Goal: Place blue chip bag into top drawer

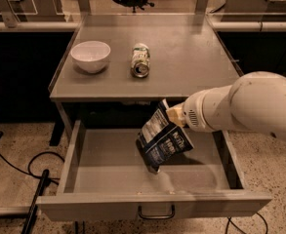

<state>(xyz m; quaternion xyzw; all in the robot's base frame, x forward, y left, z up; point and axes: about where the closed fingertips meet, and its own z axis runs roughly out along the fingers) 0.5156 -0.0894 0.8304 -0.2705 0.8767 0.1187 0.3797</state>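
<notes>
The blue chip bag (163, 143) hangs tilted over the middle of the open top drawer (108, 201), white panel turned up. Its lower corner is close to the drawer floor. My gripper (173, 115) is at the bag's upper right edge, just under the table's front edge, shut on the bag. It is mostly hidden by the bag and my white arm (250, 108), which reaches in from the right. The drawer is pulled fully out, its small dark handle (155, 212) at the front centre.
On the grey table (196, 52) above stand a white bowl (90, 55) at the left and a green-and-white can (140, 60) lying on its side at the middle. Black cables (35, 194) lie on the floor at the left.
</notes>
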